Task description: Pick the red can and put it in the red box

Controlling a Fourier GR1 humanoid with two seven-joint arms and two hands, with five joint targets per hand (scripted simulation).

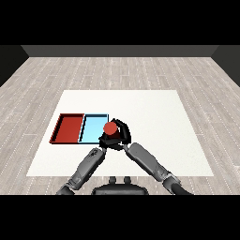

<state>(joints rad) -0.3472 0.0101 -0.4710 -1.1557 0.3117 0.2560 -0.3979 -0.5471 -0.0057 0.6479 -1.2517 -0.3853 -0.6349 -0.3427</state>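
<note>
Over the light blue tray (93,127) right edge | red can (110,128) in right robot hand (120,133) | fingers curled round it

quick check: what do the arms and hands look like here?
Two grey forearms of rounded, segmented shells, darker at the joints. Each ends in a black hand with fingers and a thumb: left hand, right hand. No cables, markings or sleeves visible.
</note>
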